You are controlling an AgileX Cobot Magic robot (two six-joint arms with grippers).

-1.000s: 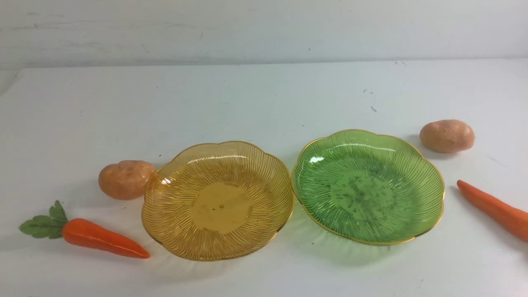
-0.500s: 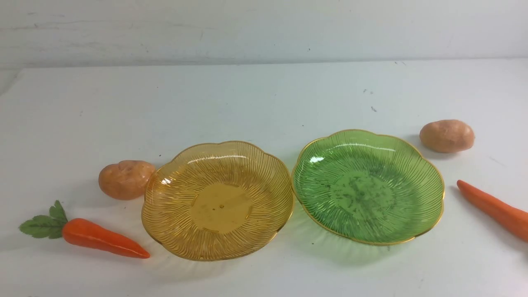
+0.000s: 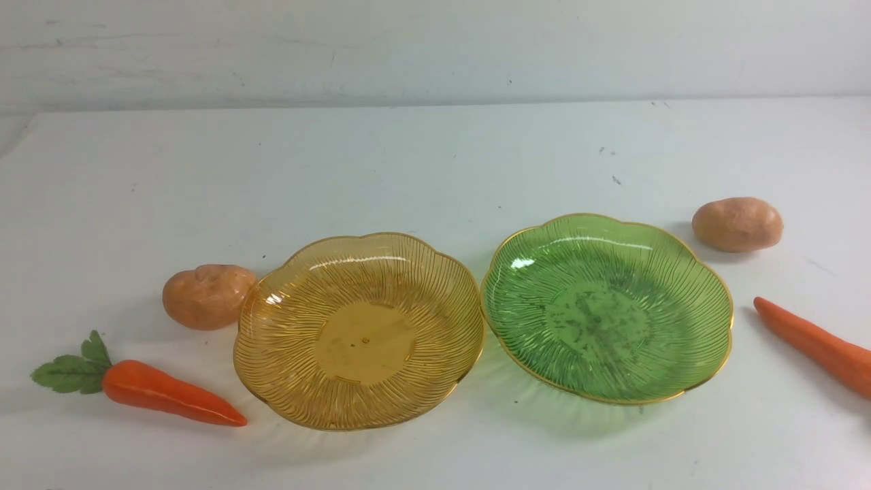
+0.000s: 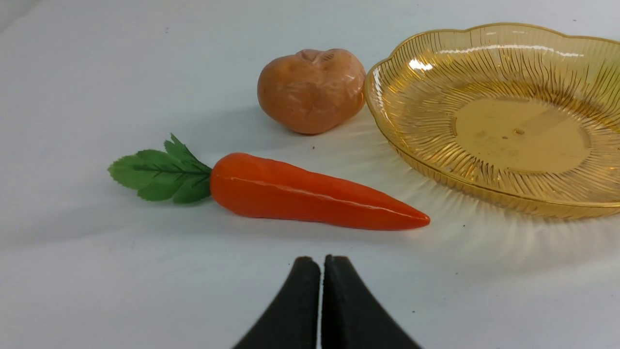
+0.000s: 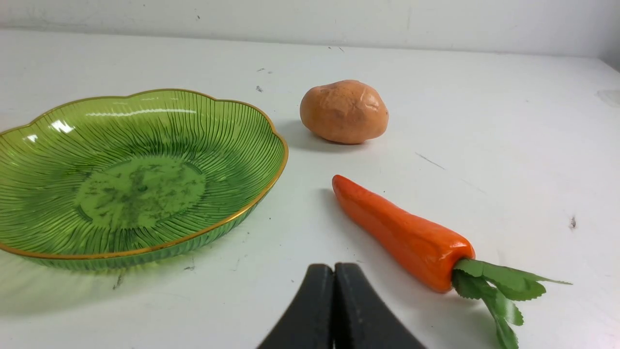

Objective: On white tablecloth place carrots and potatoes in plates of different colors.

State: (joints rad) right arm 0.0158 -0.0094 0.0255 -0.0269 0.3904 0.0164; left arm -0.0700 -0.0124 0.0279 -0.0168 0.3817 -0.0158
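Note:
On the white tablecloth (image 3: pixel 435 156) an amber plate (image 3: pixel 358 331) and a green plate (image 3: pixel 607 307) sit side by side, both empty. Left of the amber plate lie a potato (image 3: pixel 207 296) and, nearer me, a carrot (image 3: pixel 170 393) with green leaves. Right of the green plate lie a second potato (image 3: pixel 737 224) and a second carrot (image 3: pixel 813 344), cut by the frame edge. Neither arm shows in the front view. My left gripper (image 4: pixel 322 261) is shut and empty, just short of the left carrot (image 4: pixel 310 193). My right gripper (image 5: pixel 334 269) is shut and empty, beside the right carrot (image 5: pixel 402 232).
A pale wall (image 3: pixel 435 47) runs along the far edge of the cloth. A few dark specks (image 3: pixel 616 180) mark the cloth behind the green plate.

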